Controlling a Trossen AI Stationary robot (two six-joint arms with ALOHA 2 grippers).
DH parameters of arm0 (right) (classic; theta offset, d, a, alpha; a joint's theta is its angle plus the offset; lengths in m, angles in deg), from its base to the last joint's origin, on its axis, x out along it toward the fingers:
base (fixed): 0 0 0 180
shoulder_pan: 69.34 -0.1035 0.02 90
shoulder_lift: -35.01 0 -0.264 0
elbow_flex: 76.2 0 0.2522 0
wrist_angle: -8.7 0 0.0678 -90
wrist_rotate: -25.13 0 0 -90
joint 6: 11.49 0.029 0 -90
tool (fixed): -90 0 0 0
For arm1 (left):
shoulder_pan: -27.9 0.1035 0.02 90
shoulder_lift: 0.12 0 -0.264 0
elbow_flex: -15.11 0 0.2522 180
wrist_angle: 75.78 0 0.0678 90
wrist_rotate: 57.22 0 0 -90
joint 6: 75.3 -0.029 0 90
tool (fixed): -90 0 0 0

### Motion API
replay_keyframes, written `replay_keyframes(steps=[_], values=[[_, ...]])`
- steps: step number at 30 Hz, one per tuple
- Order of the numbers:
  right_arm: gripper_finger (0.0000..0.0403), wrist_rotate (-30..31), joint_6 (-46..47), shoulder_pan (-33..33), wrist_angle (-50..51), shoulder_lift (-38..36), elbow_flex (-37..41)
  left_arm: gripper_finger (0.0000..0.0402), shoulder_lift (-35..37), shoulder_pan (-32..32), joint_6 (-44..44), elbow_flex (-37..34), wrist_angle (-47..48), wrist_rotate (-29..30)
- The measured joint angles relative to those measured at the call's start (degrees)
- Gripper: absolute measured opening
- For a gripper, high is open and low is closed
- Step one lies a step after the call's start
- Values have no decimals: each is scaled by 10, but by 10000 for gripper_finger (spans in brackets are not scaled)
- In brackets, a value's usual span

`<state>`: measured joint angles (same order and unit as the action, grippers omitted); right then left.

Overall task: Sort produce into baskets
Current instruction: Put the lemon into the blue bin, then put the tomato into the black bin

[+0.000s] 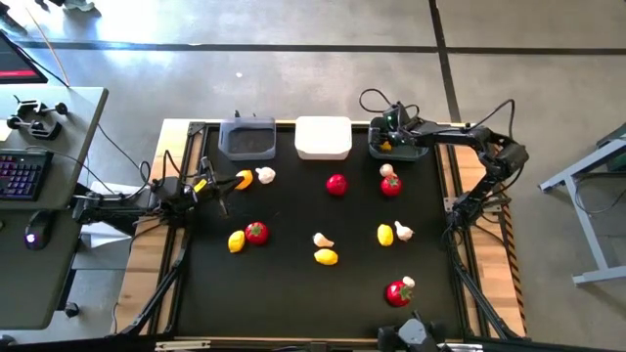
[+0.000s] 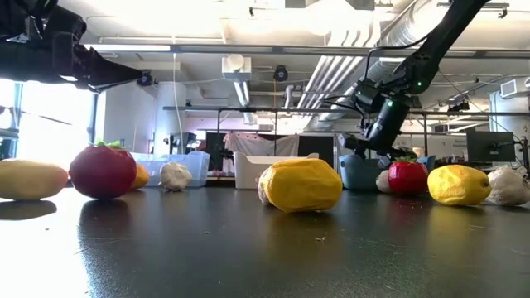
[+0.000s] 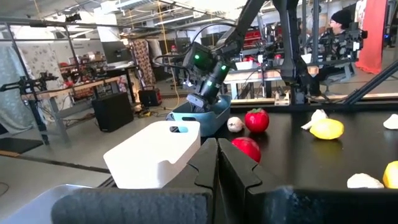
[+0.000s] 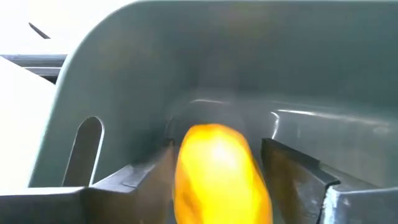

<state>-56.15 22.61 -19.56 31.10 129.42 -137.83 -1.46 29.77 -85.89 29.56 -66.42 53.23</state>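
Note:
My right gripper [image 1: 389, 138] [image 4: 216, 148] reaches slanting down into the dark teal basket [image 1: 411, 150] at the table's far right. It is open, with a yellow lemon [image 4: 217, 177] between its fingers. The white basket [image 1: 323, 137] and the grey basket [image 1: 247, 139] stand to its left along the far edge. Tomatoes [image 1: 336, 184], lemons [image 1: 326, 257] and garlic bulbs [image 1: 264, 175] lie scattered on the black table. My left gripper [image 1: 223, 183] [image 3: 217, 163] waits shut and level at the left side, next to an orange-yellow lemon [image 1: 244, 178]. My right gripper has the lemon inside the teal basket between its two fingers, which come from above, slanting down. A dark gap shows between the lemon's side [image 4: 252, 180] and one finger [image 4: 292, 174]. Whether the other finger [image 4: 140, 177] touches it, I cannot tell.
Tomatoes [image 1: 391, 186] [image 1: 256, 233] [image 1: 398, 292], lemons [image 1: 385, 235] [image 1: 236, 241] and garlic [image 1: 387, 170] [image 1: 322, 240] lie loose across the mat. Free room lies at the near left of the mat. A desk with a keyboard [image 1: 22, 174] stands off the table's left.

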Motion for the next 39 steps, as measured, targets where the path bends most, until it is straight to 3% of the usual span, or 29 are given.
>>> replay_keyframes(steps=[6,25,30,39], values=[[251,-1,-42,0,-1,-5,0,0,0,0,-5,0,6,0],[247,-1,-134,-11,-42,-115,-1,0,0,0,5,0,7,13],[201,-41,-188,-46,-47,-116,-1,0,0,0,20,0,7,15],[55,-29,-275,-143,-66,-135,-1,0,0,0,29,0,6,34]])
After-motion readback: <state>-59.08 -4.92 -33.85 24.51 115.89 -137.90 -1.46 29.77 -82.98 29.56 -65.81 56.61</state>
